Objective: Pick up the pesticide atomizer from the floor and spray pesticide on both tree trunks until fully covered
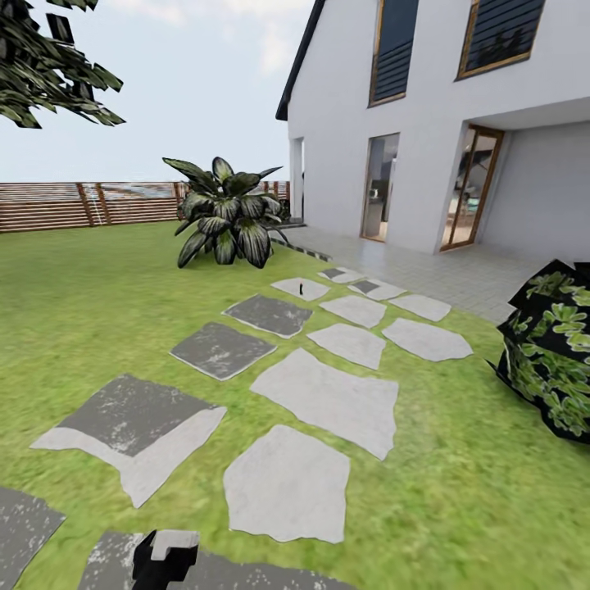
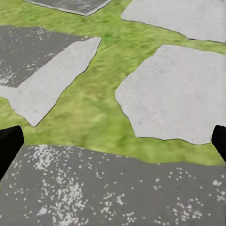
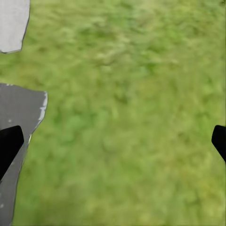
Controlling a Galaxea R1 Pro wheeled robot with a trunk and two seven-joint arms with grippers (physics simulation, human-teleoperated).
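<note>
Grey stepping stones (image 1: pixel 324 401) crossed the lawn (image 1: pixel 90 295); we saw the atomizer (image 1: pixel 301 288) far ahead (tiny); both claws released.

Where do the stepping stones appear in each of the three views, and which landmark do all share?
Head view: stepping stones run from the foreground toward the house.
Left wrist view: stepping stones cover most ground, lawn strips between.
Right wrist view: two stones at the edge, beside lawn.
Shared landmark: the lawn.
</note>
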